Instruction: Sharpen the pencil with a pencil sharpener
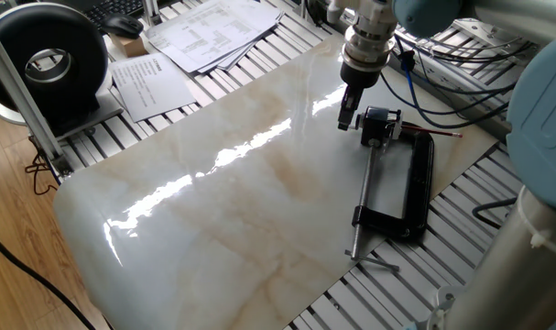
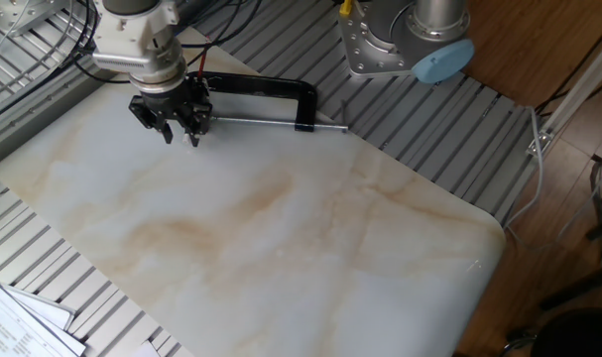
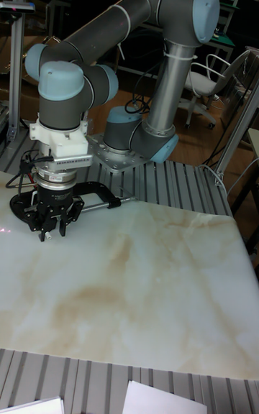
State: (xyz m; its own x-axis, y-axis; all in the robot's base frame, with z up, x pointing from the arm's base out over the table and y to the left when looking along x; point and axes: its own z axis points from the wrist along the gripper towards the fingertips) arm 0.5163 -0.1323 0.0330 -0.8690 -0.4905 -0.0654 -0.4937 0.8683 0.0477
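Note:
The pencil sharpener (image 1: 378,124), a small black-and-silver block, sits on the marble slab in the mouth of a black C-clamp (image 1: 415,188). The thin red-brown pencil (image 1: 435,134) lies just beyond the clamp's far end. My gripper (image 1: 347,114) hangs low over the slab just left of the sharpener and does not touch it. In the other fixed view, the gripper (image 2: 180,130) has its fingers spread with a small white tip between them, and it hides the sharpener. The tall fixed view also shows the gripper (image 3: 52,230) open in front of the clamp (image 3: 101,195).
The clamp's steel screw rod (image 1: 363,197) runs toward the slab's near edge. Papers (image 1: 209,32) and a black round device (image 1: 49,60) lie beyond the slab's left side. Cables (image 1: 442,82) trail behind the clamp. The robot base (image 2: 400,40) stands on slatted rails.

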